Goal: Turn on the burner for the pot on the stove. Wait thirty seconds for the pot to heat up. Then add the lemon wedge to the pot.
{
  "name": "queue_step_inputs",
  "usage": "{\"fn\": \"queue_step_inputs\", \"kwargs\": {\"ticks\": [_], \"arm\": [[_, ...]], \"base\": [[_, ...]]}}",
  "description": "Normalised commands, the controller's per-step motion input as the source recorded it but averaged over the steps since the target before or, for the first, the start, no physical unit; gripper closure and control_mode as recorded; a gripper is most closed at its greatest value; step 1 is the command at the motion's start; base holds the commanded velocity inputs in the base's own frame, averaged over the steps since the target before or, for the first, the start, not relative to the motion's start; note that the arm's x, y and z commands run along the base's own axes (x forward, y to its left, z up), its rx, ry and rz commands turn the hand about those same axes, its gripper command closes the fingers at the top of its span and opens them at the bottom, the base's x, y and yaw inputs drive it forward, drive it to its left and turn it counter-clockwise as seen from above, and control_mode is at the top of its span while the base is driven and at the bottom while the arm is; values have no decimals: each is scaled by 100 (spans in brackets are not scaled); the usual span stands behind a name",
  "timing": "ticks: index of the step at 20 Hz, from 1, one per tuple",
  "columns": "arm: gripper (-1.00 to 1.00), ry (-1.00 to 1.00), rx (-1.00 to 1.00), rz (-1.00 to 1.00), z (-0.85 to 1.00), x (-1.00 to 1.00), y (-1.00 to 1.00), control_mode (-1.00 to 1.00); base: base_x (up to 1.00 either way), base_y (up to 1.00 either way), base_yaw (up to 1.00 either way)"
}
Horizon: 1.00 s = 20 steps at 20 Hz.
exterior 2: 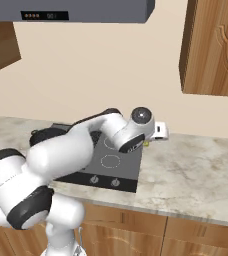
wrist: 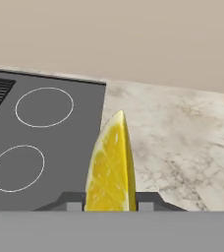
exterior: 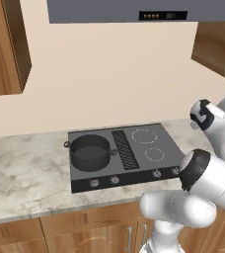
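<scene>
My gripper (wrist: 109, 203) is shut on the lemon wedge (wrist: 111, 165), a bright yellow slice standing upright between the two dark fingertips. In the hand view it hangs over the right edge of the stove (wrist: 79, 147), where the cooktop meets the marble counter. A small yellow-green speck of the lemon wedge (exterior 2: 147, 143) peeks out under the white hand. The pot (exterior: 90, 150), dark grey with two loop handles and no lid, sits on the stove's (exterior: 97, 174) left side and covers its burner. Small round knobs (exterior: 115, 180) line the front strip.
Two bare white-ringed circles (exterior: 144, 136) mark the right half of the cooktop, beside a ribbed black grille (exterior: 124, 149). Marble counter (wrist: 182, 147) stretches to the right. A range hood (exterior: 124, 12) hangs above, with wooden cabinets (exterior 2: 211, 47) at both sides.
</scene>
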Motion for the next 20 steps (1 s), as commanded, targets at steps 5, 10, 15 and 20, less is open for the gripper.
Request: {"fn": "queue_step_inputs", "kwargs": {"ticks": [5, 10, 15, 20], "arm": [[100, -8, -5, 1, 61, -2, 99, -100], [100, 17, 0, 2, 53, 0, 95, -100], [100, 25, 0, 9, 32, -18, 90, -100], [100, 10, 0, 17, 0, -11, 90, -100]], "base": [[0, 0, 0], [0, 0, 0], [0, 0, 0], [0, 0, 0]]}}
